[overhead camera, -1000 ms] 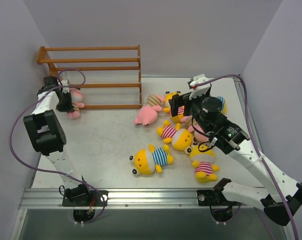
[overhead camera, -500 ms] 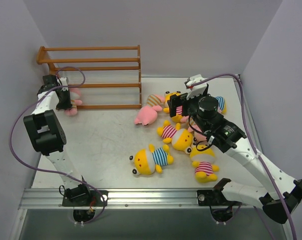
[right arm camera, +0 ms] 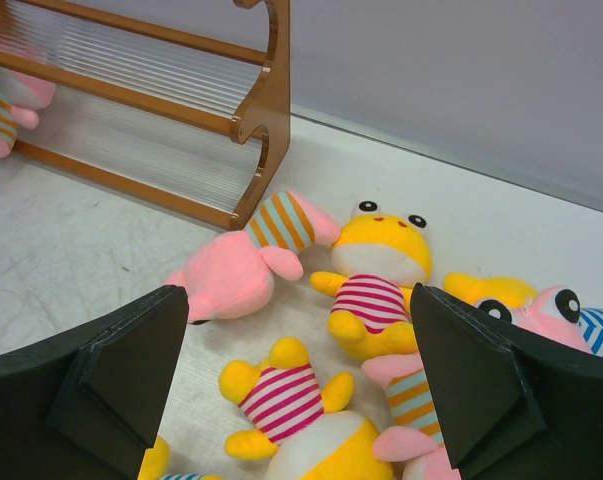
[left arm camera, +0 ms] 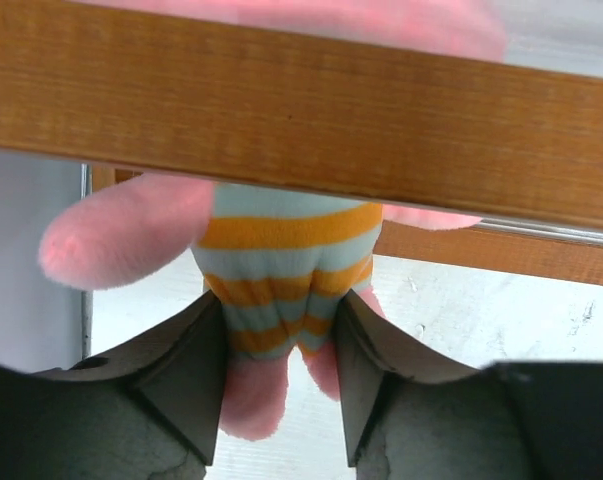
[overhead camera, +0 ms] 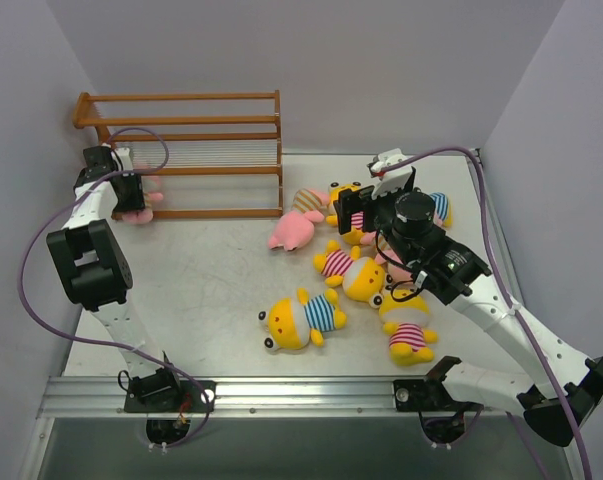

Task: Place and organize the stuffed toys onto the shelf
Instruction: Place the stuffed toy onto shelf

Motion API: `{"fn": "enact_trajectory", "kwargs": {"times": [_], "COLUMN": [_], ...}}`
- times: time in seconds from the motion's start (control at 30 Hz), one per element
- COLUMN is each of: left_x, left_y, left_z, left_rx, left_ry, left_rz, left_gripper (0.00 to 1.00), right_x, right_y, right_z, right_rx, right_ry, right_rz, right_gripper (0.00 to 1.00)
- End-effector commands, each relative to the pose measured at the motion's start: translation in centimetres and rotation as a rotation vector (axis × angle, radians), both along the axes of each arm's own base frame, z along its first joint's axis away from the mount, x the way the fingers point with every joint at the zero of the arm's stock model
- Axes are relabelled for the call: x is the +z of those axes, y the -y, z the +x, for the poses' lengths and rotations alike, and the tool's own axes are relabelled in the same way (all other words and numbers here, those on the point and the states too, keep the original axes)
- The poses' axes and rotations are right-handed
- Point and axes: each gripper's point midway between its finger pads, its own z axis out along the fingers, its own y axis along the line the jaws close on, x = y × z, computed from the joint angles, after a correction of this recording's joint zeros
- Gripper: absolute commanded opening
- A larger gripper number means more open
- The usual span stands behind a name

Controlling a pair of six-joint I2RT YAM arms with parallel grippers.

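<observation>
My left gripper [overhead camera: 132, 197] is opening on a pink toy in a tan-striped shirt [left arm camera: 279, 262], letting go of its lower body [left arm camera: 278, 330] at the left end of the orange-brown shelf [overhead camera: 191, 120]. A shelf rail [left arm camera: 301, 110] crosses in front of the toy. My right gripper [overhead camera: 353, 212] is open and empty above the pile [right arm camera: 296, 305]. Below it lie a pink toy face down [right arm camera: 231, 270], a yellow toy in pink stripes [right arm camera: 376, 270] and another one [right arm camera: 291, 400]. A larger yellow toy in blue stripes [overhead camera: 299, 318] lies alone nearer the front.
More toys lie under and beside the right arm: a pink one with eyes [right arm camera: 551, 310], a blue-striped one [overhead camera: 441, 208] and a yellow one in pink stripes [overhead camera: 408, 335]. Side walls stand close to both arms. The shelf's right end post [right arm camera: 266, 100] stands close to the pile.
My left gripper has carried the pink toy a little up and back, closer into the shelf's left end. The right gripper stayed almost still over the pile.
</observation>
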Motion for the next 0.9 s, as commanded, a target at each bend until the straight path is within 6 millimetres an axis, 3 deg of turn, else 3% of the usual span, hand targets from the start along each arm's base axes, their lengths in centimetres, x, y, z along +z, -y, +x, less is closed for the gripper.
{"fn": "enact_trajectory", "kwargs": {"times": [0.0,0.57,0.87], "left_x": [3.1,4.0,6.1], "left_y": [-1.2,-1.1,-0.6], "left_z": [2.2,1.1,-0.3], "left_rx": [0.014,0.088,0.192], "left_ry": [0.111,0.145,0.229], "left_rz": [0.042,0.015,-0.064], "left_gripper": [0.52,0.85,0.92], "right_x": [0.8,0.9,1.3], "right_y": [-0.2,-0.4,-0.3], "right_z": [0.2,-0.1,-0.5], "right_rx": [0.001,0.020,0.032], "right_ry": [0.030,0.028,0.036], "right_rz": [0.011,0.010,0.021], "right_gripper": [1.00,1.00,1.00]}}
